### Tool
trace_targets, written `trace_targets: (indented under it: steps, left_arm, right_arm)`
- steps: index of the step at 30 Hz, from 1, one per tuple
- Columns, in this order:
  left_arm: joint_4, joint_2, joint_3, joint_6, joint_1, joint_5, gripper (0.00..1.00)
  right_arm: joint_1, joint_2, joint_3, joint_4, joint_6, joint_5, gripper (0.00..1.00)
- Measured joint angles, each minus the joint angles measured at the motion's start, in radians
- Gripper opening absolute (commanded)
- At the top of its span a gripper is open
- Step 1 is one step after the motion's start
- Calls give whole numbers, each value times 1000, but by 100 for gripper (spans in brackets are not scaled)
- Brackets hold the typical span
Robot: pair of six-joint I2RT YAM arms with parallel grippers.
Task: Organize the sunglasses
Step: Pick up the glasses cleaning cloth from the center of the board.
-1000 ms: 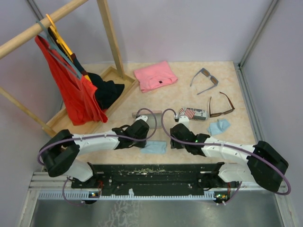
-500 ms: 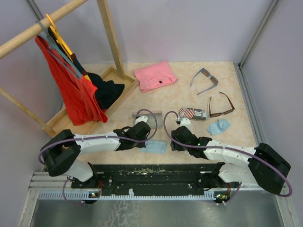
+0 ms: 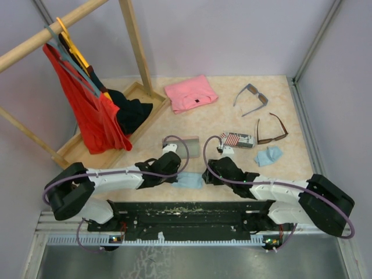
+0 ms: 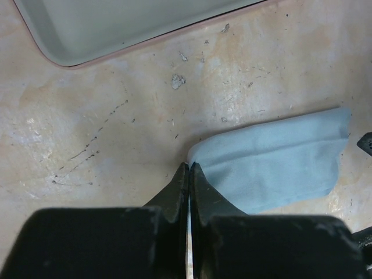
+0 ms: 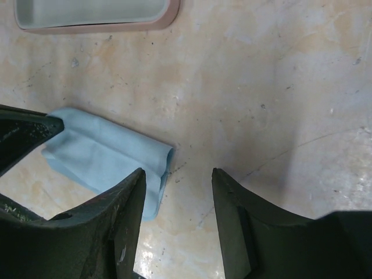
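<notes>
**Desk:** What are you after, and where is it?

**Operator:** I have two pairs at the far right of the tabletop [image 3: 221,116]. One is the grey-blue framed sunglasses with dark lenses [image 3: 251,96]. Nearer to me are the thin brown-framed sunglasses [image 3: 271,131]. Both lie well apart from either pincer, beyond the flag-patterned oblong case [image 3: 238,139].

**Desk:** And the pincers?

**Operator:** My left pincer [image 4: 189,170] is closed tight, its tips touching a corner of the folded light blue cloth [image 4: 273,157]. A bit of fabric is caught. My right pincer [image 5: 177,174] stands partly open over the cloth's other end and grips nothing. That end lies partly between its fingers.
</notes>
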Motion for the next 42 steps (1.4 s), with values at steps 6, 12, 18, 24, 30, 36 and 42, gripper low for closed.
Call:
trace_targets:
  steps: [6, 12, 18, 24, 30, 36, 42]
  left_arm:
    - [7, -10, -10, -7, 0, 8, 0]
    - [7, -23, -21, -14, -1, 16, 0]
    - [2, -29, -25, -17, -6, 19, 0]
    - [1, -30, -25, -18, -6, 19, 0]
    - [1, -30, -26, -18, -7, 19, 0]
    - [1, -30, -26, -18, -7, 19, 0]
    - [7, -34, -32, -19, -7, 19, 0]
  right_arm:
    - [0, 94, 64, 1, 54, -24, 44]
    - [0, 115, 78, -11, 126, -55, 37]
    - [0, 127, 84, -18, 192, -60, 37]
    - [-1, 187, 108, 30, 217, -72, 37]
    - [-2, 208, 116, 51, 220, -74, 32]
    - [-2, 212, 116, 44, 211, -63, 18]
    - [-2, 214, 116, 40, 163, -56, 0]
